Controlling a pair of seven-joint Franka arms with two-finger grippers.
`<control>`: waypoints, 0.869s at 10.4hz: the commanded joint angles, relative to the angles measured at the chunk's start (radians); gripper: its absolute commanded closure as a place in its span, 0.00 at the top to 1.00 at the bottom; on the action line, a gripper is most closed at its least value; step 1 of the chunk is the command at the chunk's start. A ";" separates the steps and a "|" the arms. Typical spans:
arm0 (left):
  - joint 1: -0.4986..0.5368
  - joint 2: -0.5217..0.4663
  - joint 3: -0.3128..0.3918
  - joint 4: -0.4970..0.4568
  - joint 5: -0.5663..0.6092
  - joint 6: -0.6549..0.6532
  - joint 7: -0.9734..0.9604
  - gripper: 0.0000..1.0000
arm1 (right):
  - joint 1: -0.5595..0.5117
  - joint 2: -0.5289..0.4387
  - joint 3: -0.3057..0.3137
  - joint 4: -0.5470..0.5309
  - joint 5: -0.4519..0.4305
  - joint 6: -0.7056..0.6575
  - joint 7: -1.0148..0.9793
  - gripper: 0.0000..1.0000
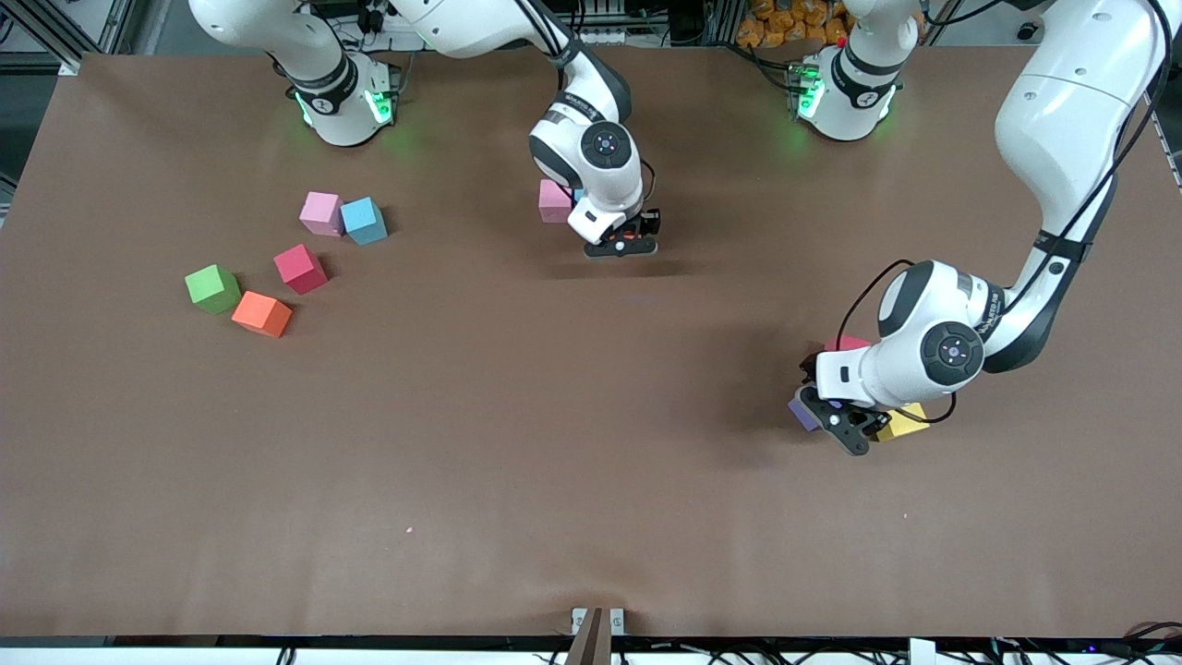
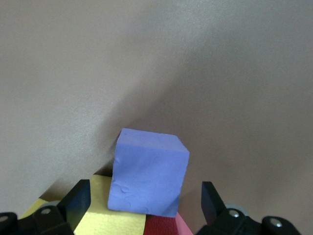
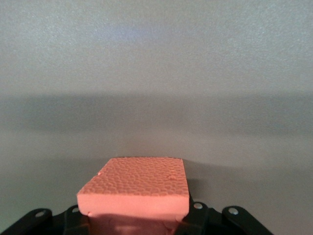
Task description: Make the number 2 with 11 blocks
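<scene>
Right hand: your right hand [image 1: 622,246] is closed tight on an orange-pink block [image 3: 134,190], up over the middle of the surface [image 1: 554,443] toward the robots' bases.
Pink block by it: a pink block [image 1: 554,200] sits on the surface close beside that arm's wrist; the arm hides part of it.
Left hand: your left hand [image 1: 836,417] is spread fully open and grips nothing. Its fingers [image 2: 211,200] stand on either side of a purple block [image 2: 146,172] with a gap on each side.
Cluster at the left arm's end: the purple block sits with a yellow block [image 1: 905,423] and a red block [image 1: 846,344]. In the left wrist view the purple one appears to lie above the yellow and red.
Loose blocks at the right arm's end: you have a pink [image 1: 321,213] and a blue block [image 1: 364,221] touching, a red one [image 1: 300,269] nearer the camera, then a green [image 1: 212,288] and an orange one [image 1: 261,314] close together.
Number 2: not formed; the blocks lie in scattered groups.
</scene>
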 commanded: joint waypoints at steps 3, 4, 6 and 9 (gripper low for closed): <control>-0.008 0.015 0.005 0.000 0.044 0.017 -0.029 1.00 | 0.001 -0.052 -0.001 -0.064 -0.001 -0.007 0.017 0.31; -0.007 0.027 0.005 0.003 0.079 0.018 -0.050 1.00 | 0.001 -0.061 -0.001 -0.077 -0.003 -0.007 0.017 0.31; -0.010 0.041 0.005 0.003 0.144 0.021 -0.133 1.00 | 0.001 -0.057 -0.001 -0.077 -0.001 -0.003 0.019 0.31; -0.011 0.051 0.005 0.003 0.146 0.031 -0.136 1.00 | -0.008 -0.058 0.001 -0.072 0.000 0.003 0.020 0.31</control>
